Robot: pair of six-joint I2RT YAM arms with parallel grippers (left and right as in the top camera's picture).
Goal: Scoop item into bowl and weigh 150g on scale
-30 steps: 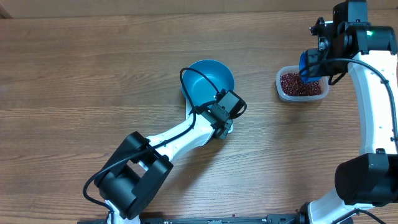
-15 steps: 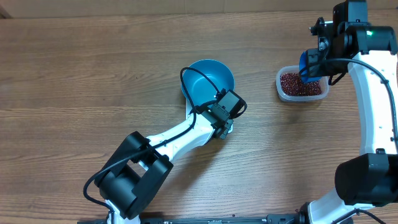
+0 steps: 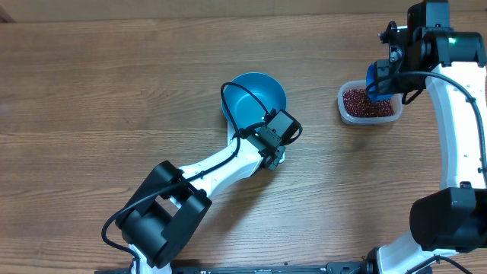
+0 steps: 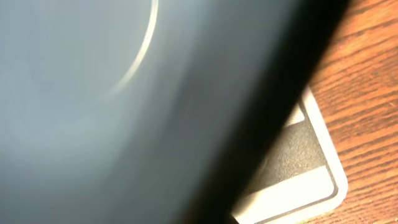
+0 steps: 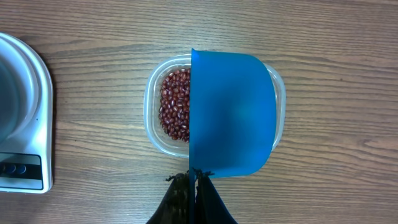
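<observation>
your right gripper (image 5: pixel 193 190) is clenched on the handle of the small blue scoop (image 5: pixel 233 112), fingers pinched tight at the handle's root. the scoop hangs above the clear tub (image 5: pixel 278 93) and covers most of it, so only the left part of the beans (image 5: pixel 174 106) shows past the scoop's edge. i can't tell whether anything is in the scoop. the tub sits toward the right edge of the worktop (image 3: pixel 91 91), in the far half, well apart from the bowl (image 3: pixel 255 97). holding the scoop there looks like the lead-in to a dip, with the mouth lined up over the heap.

your right arm reaches up along the right edge and folds over at the wrist, so its camera looks straight down on scoop and tub.

your left arm runs from the near edge diagonally toward mid-worktop, with the wrist dropped beside the bowl's near-right rim. the left gripper (image 3: pixel 272 151) is closed. its fingers don't show, so you can't say whether they press a button or only rest there. its camera is filled by the bowl's blurred wall, with a corner of the scale (image 4: pixel 311 180) poking out underneath. so the bowl is on the scale, and the arm is probably there to press the scale's buttons.

the bowl's inside looks bare, so i'd judge the weighing not yet begun.
</observation>
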